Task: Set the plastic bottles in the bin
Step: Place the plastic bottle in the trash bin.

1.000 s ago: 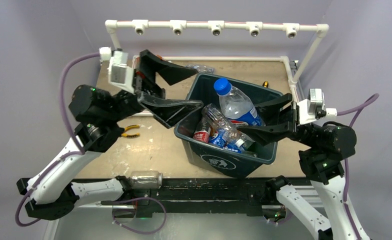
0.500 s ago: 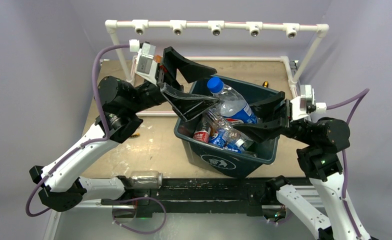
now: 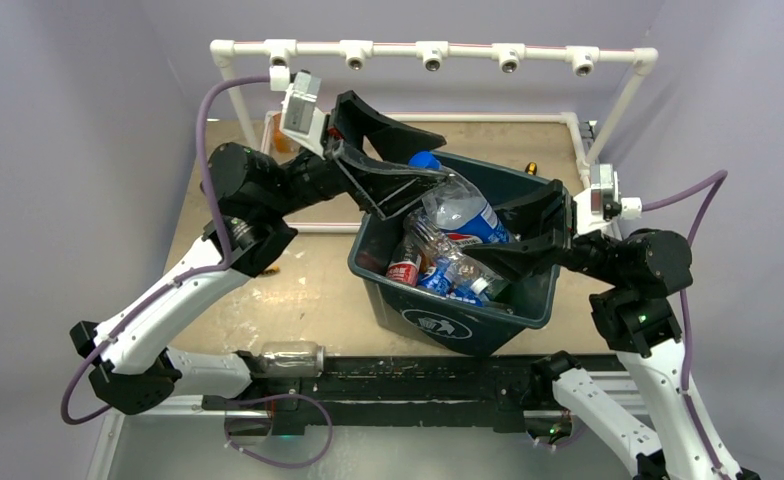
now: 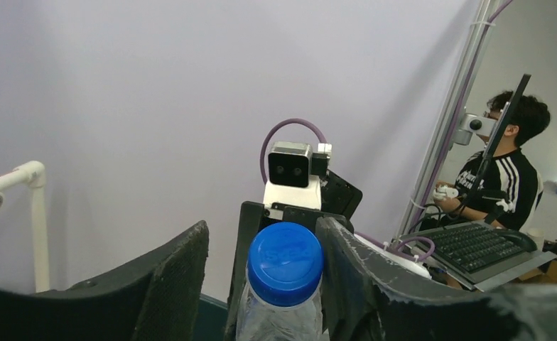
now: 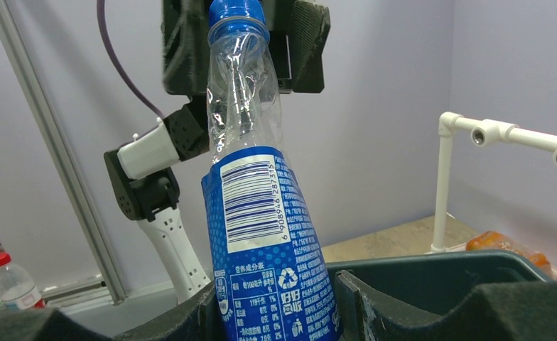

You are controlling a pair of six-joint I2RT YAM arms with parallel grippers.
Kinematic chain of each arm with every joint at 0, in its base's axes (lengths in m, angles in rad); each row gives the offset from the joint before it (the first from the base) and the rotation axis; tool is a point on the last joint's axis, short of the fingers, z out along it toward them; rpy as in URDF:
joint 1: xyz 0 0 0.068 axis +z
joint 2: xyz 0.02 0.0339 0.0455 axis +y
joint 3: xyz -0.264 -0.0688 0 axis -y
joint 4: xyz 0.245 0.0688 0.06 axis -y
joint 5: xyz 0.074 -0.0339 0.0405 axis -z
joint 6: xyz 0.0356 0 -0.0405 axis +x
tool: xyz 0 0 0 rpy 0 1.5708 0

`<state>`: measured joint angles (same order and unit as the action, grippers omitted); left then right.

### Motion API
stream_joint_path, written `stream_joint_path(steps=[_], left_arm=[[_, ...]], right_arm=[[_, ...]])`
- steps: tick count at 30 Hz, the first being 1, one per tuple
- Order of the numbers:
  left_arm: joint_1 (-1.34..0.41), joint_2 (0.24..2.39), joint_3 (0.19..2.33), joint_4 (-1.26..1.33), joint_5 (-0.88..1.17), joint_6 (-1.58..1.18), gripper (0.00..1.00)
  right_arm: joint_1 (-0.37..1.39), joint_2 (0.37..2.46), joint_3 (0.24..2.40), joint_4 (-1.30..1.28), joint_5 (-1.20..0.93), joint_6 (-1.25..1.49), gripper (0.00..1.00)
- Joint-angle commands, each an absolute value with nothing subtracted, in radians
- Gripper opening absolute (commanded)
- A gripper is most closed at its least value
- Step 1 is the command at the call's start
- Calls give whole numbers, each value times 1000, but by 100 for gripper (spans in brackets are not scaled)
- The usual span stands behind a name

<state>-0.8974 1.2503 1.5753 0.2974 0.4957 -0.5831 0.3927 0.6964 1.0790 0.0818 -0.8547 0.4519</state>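
Observation:
A clear plastic bottle [image 3: 460, 212] with a blue cap and blue label stands tilted over the dark green bin [image 3: 468, 322]. My right gripper [image 3: 495, 236] is shut on its labelled lower part; in the right wrist view the bottle [image 5: 261, 213] rises between that gripper's [image 5: 276, 302] fingers. My left gripper [image 3: 438, 155] is open with its jaws on either side of the cap. In the left wrist view the cap [image 4: 285, 261] touches one finger, with a gap to the other, inside my left gripper [image 4: 261, 245]. Several more bottles [image 3: 433, 265] lie in the bin.
A clear bottle [image 3: 290, 357] lies on the near rail at the left. An orange bottle [image 5: 506, 245] lies on the table behind the bin by the white pipe frame [image 3: 428, 50]. A yellow-handled tool [image 3: 273, 268] shows under my left arm.
My left arm has shifted slightly right, and its open jaws now flank the bottle's cap. My right gripper has shifted slightly left with the bottle.

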Motion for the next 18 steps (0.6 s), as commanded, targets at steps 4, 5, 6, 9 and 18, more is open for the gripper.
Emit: stream_joint_path(steps=[4,5,6,9,18], left_arm=[[-902,1262,1607,299,518,-592,24],[-902,1259,1604,296,516,-587,12],[-902,1255,1599,295,505,-580,1],[-903,1229,1573,283,443,-545,0],[-903,1155,1520,229,177,-416,0]], right_arm=[[396,693,1119,92,-838,442,28],[397,692,1123,86,-828,442,39],[397,690,1128,79,-820,442,54],[397,682,1161,27,-737,433,92],[407,609,1298,-158,-377,401,99]])
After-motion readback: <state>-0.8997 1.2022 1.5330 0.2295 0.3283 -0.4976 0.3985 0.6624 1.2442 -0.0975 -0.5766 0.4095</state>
